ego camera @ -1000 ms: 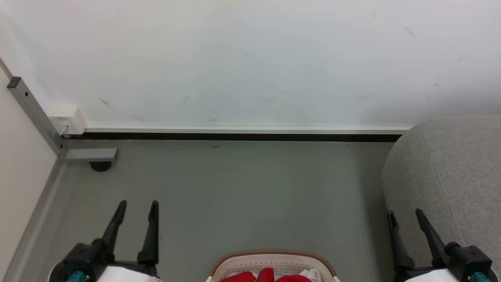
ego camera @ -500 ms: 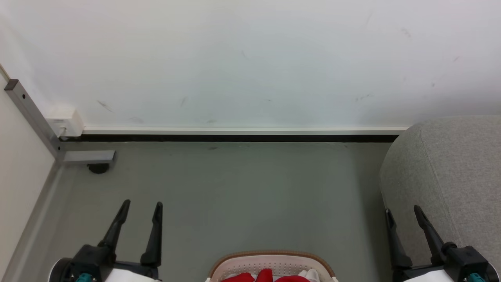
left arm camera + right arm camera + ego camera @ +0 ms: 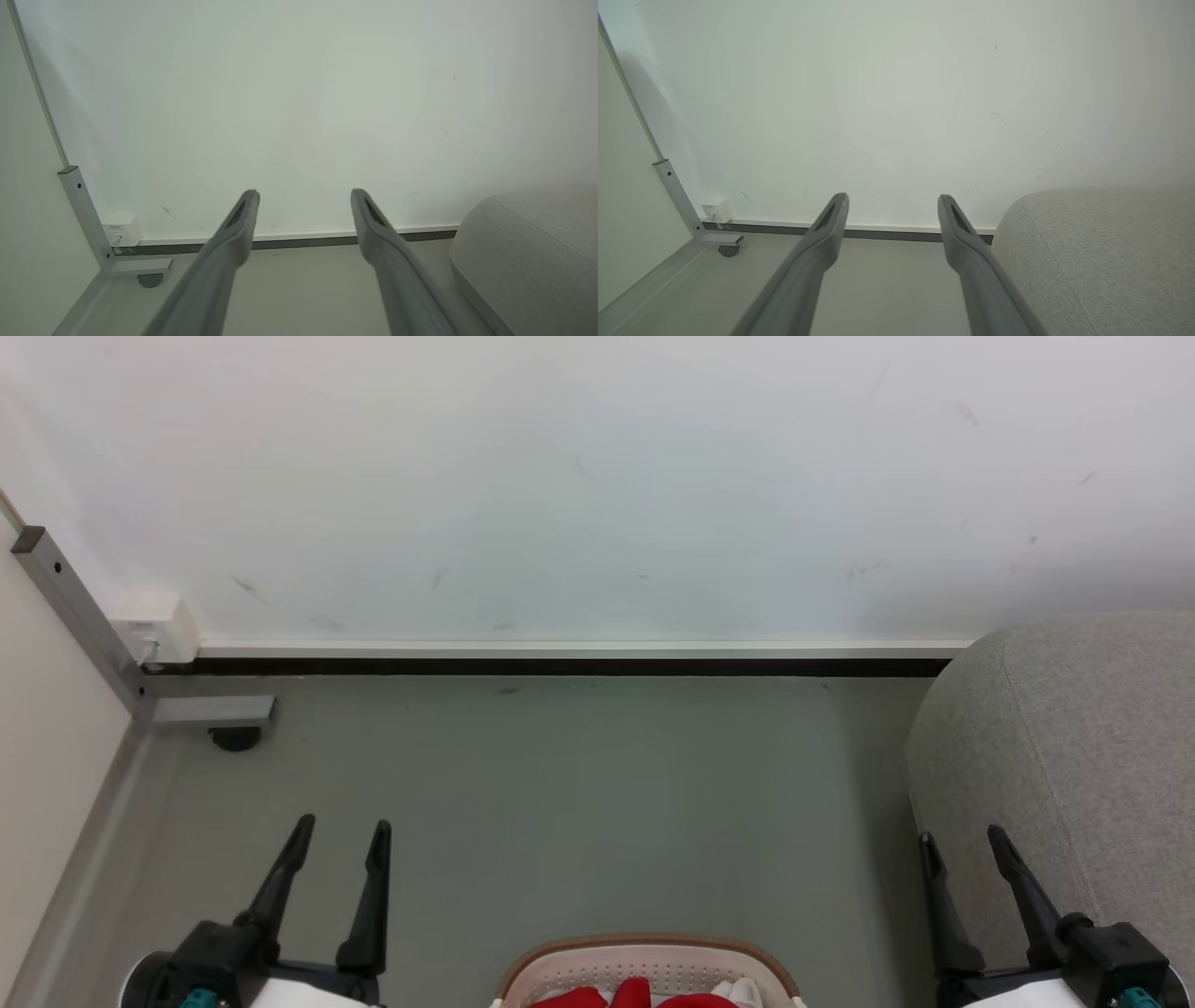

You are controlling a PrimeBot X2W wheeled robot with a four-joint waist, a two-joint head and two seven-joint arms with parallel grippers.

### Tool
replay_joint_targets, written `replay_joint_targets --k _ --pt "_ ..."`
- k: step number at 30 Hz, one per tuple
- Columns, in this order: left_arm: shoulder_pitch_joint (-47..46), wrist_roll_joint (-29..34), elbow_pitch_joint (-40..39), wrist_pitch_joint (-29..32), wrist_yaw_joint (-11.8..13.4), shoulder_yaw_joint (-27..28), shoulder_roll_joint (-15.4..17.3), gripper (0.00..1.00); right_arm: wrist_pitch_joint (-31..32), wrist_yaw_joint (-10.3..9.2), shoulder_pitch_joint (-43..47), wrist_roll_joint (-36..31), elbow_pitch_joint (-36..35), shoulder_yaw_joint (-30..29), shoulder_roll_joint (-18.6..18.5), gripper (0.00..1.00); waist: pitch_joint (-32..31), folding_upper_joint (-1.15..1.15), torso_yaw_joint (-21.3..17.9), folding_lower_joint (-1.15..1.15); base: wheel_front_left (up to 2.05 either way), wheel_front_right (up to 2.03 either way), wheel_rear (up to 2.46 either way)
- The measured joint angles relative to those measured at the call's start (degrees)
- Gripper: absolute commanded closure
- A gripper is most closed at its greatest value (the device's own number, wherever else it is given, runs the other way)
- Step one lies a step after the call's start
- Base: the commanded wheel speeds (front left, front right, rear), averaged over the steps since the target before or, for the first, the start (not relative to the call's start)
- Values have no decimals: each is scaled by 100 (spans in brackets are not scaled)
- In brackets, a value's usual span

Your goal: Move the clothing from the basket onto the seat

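Observation:
At the bottom middle of the head view stands the white perforated basket (image 3: 644, 954) with its tan-brown rim, and the red clothing (image 3: 635, 995) lies inside beside a bit of white cloth (image 3: 742, 991). The light grey seat (image 3: 1074, 756) fills the right side, and it also appears in both wrist views (image 3: 532, 252) (image 3: 1101, 261). My left gripper (image 3: 341, 831) hangs open at the lower left, left of the basket, with nothing between its fingers (image 3: 243, 219). My right gripper (image 3: 962, 838) is open at the lower right, in front of the seat's side, its fingers (image 3: 952, 224) empty.
A white wall with a black-and-white baseboard (image 3: 560, 658) closes off the far side of the grey floor (image 3: 579, 803). At the left stand a pale panel, a grey metal post with a foot and a caster (image 3: 233, 737), and a white wall box (image 3: 154, 627).
The whole head view has shifted slightly, so the camera moved a little. Both grippers stay open and empty, and the basket, clothing and seat have not moved.

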Motion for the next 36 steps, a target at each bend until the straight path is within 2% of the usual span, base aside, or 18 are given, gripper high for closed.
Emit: replay_joint_targets --k 15,26,36 --pt "-1 -65 60 0 -13 35 -34 0 0 0 -8 44 10 31 -1 0 0 0 -48 0 0 0 0" --pt "-25 -261 191 -1 -14 -226 -21 0 -1 0 -12 96 -100 -87 -5 0 138 0 -343 0 0 0 0" --pt "-316 -461 387 -1 -14 -736 269 0 -2 0 -126 194 -342 -151 -5 0 660 0 -701 0 0 0 0"
